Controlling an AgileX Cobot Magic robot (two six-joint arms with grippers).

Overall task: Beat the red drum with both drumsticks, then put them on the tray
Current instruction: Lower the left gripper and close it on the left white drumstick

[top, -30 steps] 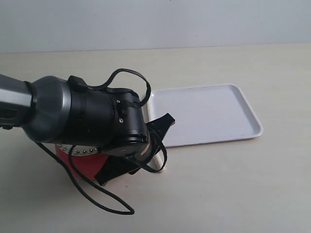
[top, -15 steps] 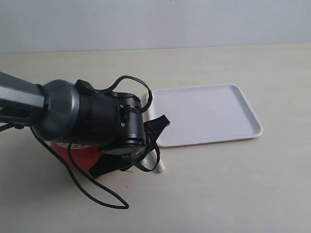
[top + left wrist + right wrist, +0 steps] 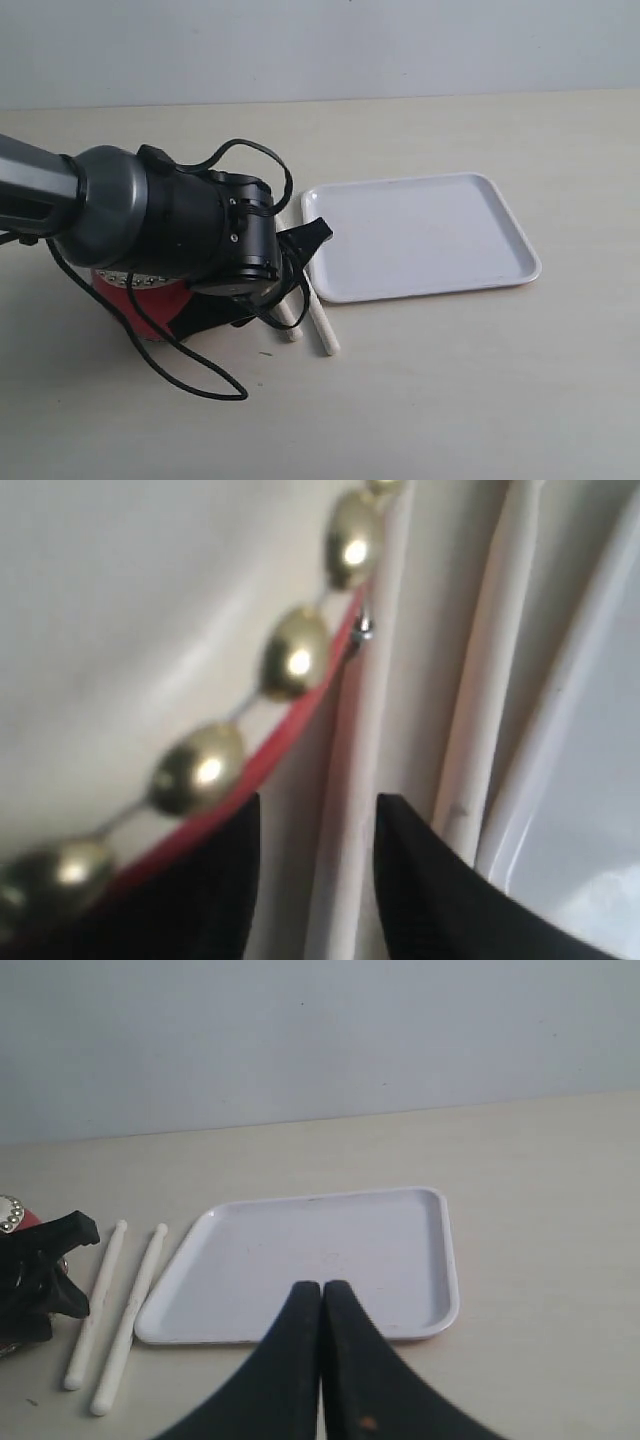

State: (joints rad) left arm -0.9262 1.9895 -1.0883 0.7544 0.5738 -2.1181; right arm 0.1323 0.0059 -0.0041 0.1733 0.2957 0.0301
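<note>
The red drum (image 3: 150,305) is mostly hidden under my left arm; its off-white skin (image 3: 130,610) and metal studs fill the left part of the left wrist view. Two pale drumsticks lie side by side on the table between drum and tray (image 3: 430,288). The one nearer the drum (image 3: 345,770) runs between the jaws of my open left gripper (image 3: 317,805), which stand apart from it. The other drumstick (image 3: 490,680) lies against the tray's side. My right gripper (image 3: 321,1288) hangs shut and empty, short of the tray (image 3: 445,1260), and is out of the exterior view.
The beige table (image 3: 480,400) stretches around the tray on all sides. A loose black cable (image 3: 200,385) from my left arm loops down onto the table in front of the drum. A pale wall (image 3: 400,45) stands behind.
My left arm has shifted to the left in the exterior view, uncovering both drumsticks on the table. The right gripper has stayed shut.
</note>
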